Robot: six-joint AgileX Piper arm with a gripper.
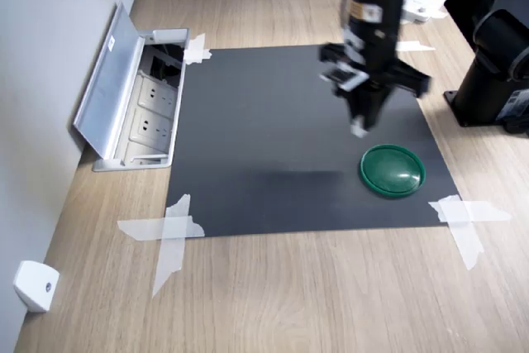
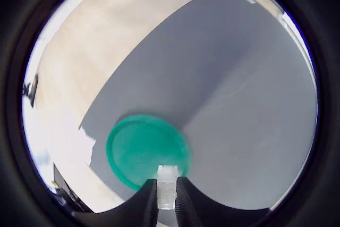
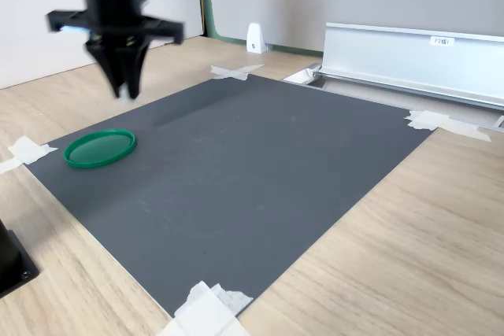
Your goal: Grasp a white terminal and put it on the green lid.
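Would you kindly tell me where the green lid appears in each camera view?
First exterior view: green lid near the dark mat's lower right corner.
Wrist view: lid low, centre-left.
Second exterior view: lid at left.
Shared landmark: the dark mat.

The arm hangs upright, wrist pointing straight down, with the hand point(image 1: 359, 126) raised clear of the table. In the wrist view its two fingers point(image 2: 144, 203) are closed on the terminal point(image 2: 167, 186), pinched upright between the tips.
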